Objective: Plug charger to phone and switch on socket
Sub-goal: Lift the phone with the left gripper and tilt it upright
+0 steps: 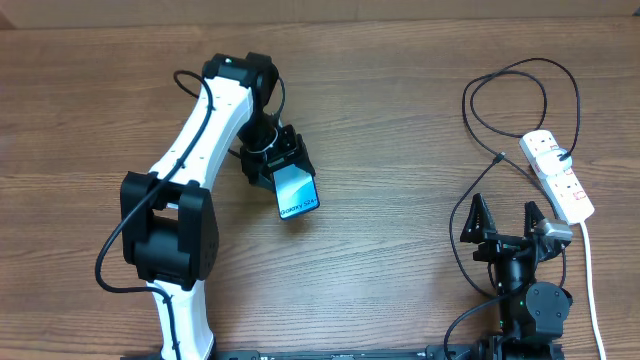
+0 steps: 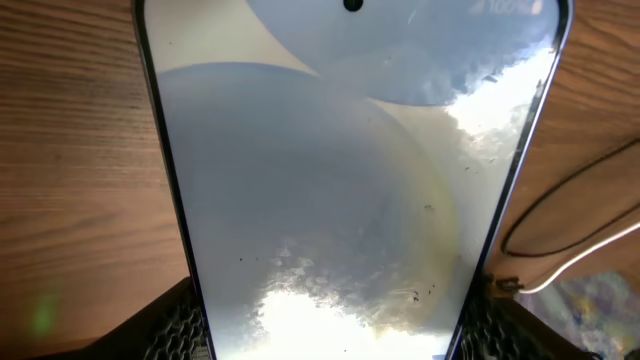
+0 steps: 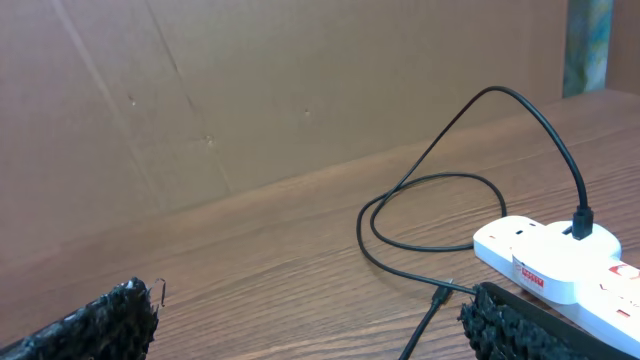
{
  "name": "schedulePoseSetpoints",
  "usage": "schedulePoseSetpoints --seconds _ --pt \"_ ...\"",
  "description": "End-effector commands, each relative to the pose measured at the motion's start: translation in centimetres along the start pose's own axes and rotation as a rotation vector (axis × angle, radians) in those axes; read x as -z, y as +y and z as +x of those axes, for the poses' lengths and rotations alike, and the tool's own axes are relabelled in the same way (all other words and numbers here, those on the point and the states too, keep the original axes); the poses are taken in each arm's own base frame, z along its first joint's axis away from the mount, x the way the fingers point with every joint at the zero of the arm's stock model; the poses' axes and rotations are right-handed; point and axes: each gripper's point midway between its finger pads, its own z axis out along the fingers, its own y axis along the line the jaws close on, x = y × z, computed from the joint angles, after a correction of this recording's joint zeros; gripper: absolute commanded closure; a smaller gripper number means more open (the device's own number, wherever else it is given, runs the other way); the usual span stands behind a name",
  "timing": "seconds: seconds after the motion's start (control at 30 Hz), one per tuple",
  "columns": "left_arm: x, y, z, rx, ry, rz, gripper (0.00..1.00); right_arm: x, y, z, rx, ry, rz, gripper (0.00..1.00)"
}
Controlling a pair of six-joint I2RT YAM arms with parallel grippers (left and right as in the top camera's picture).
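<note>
Overhead view: left gripper (image 1: 283, 165) is out over the middle-left of the table (image 1: 400, 300), closed on the phone (image 1: 298, 190). The phone sticks out from between the two fingers, with its free end away from the wrist. The "Galaxy S24" text sits at that free end, nearest the robot's side of the table.

Long axis: runs slightly diagonal, from the gripper at upper left down to the text end at lower right. Screen faces up toward the camera. The free end hangs clear of the wood.

Left wrist view: phone (image 2: 330, 200) fills most of the picture, light blue-white screen with dark edges. One black ribbed finger pad (image 2: 180, 325) lies against its left long edge and the other against its right long edge, so the grip is across the width, near the wrist end.

Right gripper (image 1: 505, 218): near the right front of the table, jaws spread wide, nothing between them. Well apart from the phone.

Socket (image 1: 557, 175): white strip lying just beyond and to the right of the right gripper, its thick white cord (image 1: 590, 270) trailing toward the front edge.

Charger (image 1: 520, 70): white plug seated in the strip's far end. The cable loops away across the table and curls back. Its connector tip (image 3: 440, 293) lies loose on the wood beside the strip, in front of the right fingers.
</note>
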Motion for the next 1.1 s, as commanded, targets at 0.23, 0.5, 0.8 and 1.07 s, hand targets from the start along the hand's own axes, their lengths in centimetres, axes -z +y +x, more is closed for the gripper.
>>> schedulePoseSetpoints --seconds 0.23,0.5,0.8,1.07 --pt "8.0 -0.2 2.6 -0.112 -0.168 0.023 0.58 0.0 0.0 0.2 0.005 -0.004 -0.004 0.0" --pt "13.1 0.8 6.3 -0.117 -0.285 0.078 0.58 0.0 0.0 0.2 0.005 -0.004 -0.004 0.0" --pt "16.0 0.5 9.5 -0.16 -0.387 0.134 0.57 0.0 0.0 0.2 0.005 -0.004 -0.004 0.0" --pt "14.9 1.9 8.9 -0.079 -0.371 0.078 0.55 0.0 0.0 0.2 0.005 -0.004 -0.004 0.0"
